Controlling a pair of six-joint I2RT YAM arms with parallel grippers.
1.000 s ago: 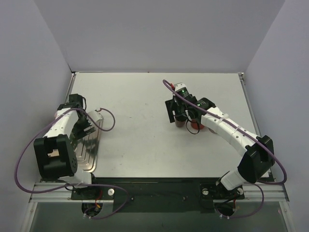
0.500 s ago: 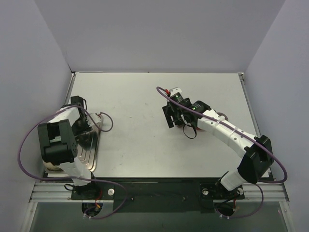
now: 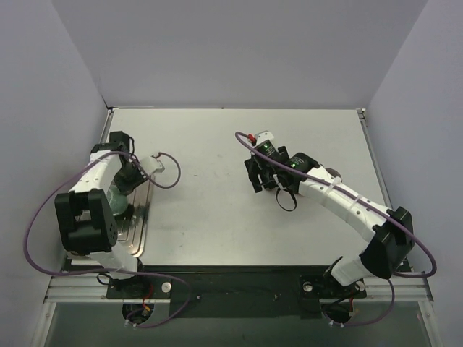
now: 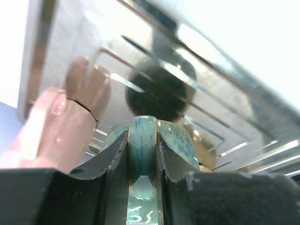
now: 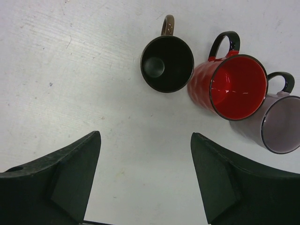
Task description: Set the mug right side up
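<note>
You had the metal tray [image 3: 134, 235] at the table's [image 3: 217, 224] left edge. There your left gripper [image 4: 142, 140] was clamped on the teal mug's [image 3: 116, 199] handle, and the righting itself looked not yet done. Your right gripper [image 5: 145, 180] hung open over three upright mugs [image 5: 227, 86].

Left wrist cam: teal glazed mug [image 4: 142, 187] sits mostly behind the fingers of my left end effector [image 4: 142, 138]. Only the handle and a bit of wall show, and the bottom edge cuts it. Pale pink rounded thing [image 4: 56, 126] is blurred and cropped at left, can't ID. Top cam: my left arm covers most of the mug. Right wrist cam: lilac black-rimmed mug [image 5: 281, 124] is clipped by the right edge.
</note>
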